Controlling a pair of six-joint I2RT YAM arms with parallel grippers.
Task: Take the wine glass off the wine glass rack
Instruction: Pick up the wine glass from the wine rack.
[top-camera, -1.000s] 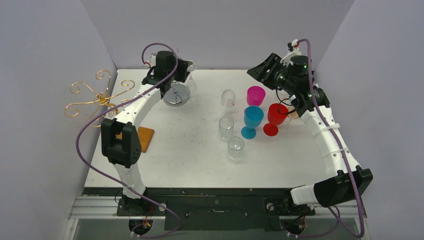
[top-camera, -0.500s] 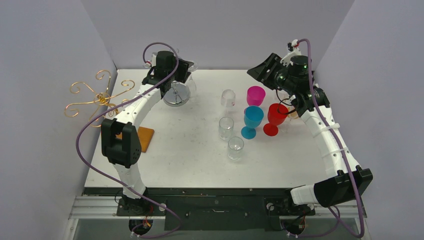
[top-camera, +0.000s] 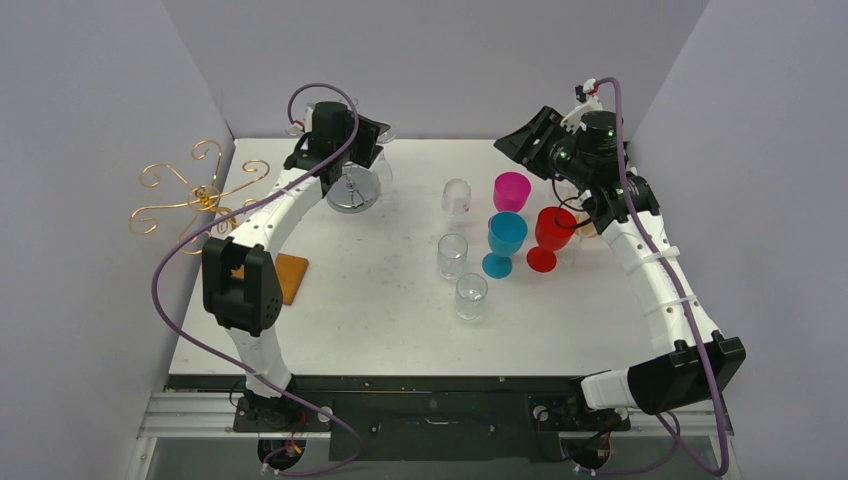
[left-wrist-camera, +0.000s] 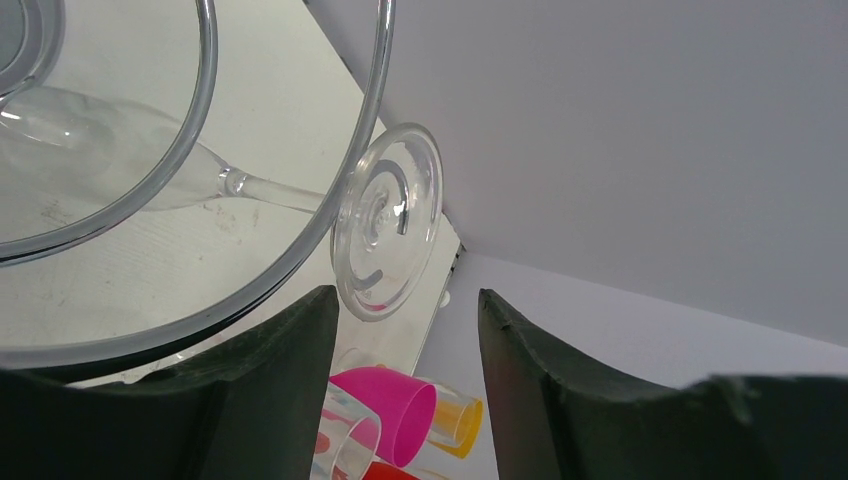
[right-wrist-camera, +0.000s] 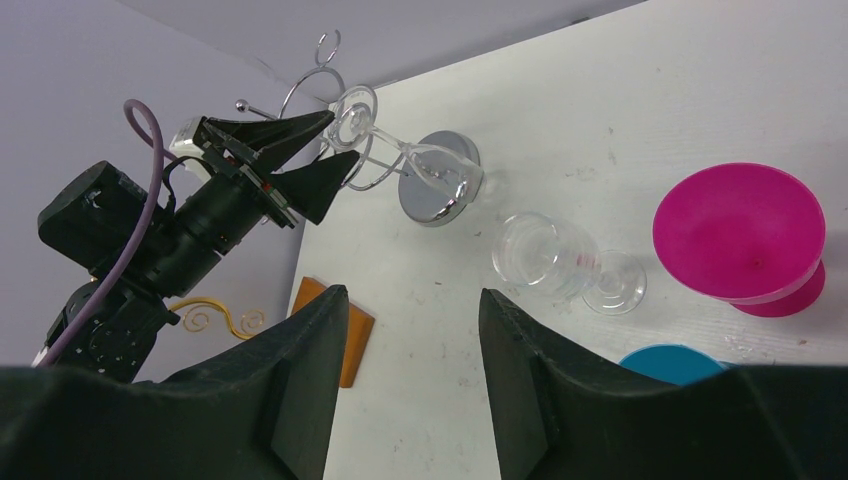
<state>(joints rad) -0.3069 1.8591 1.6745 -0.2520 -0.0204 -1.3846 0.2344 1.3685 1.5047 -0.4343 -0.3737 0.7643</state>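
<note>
My left gripper has eased its jaws a little wider over the last second while the arm barely shifted. They stand open with nothing clamped. Just past the fingertips is the foot of the wine glass, which hangs tilted in the wire ring of the wine glass rack at the back left of the table. I read this as lining up for the grasp, not a lift. My right gripper is open and empty, well apart.
</note>
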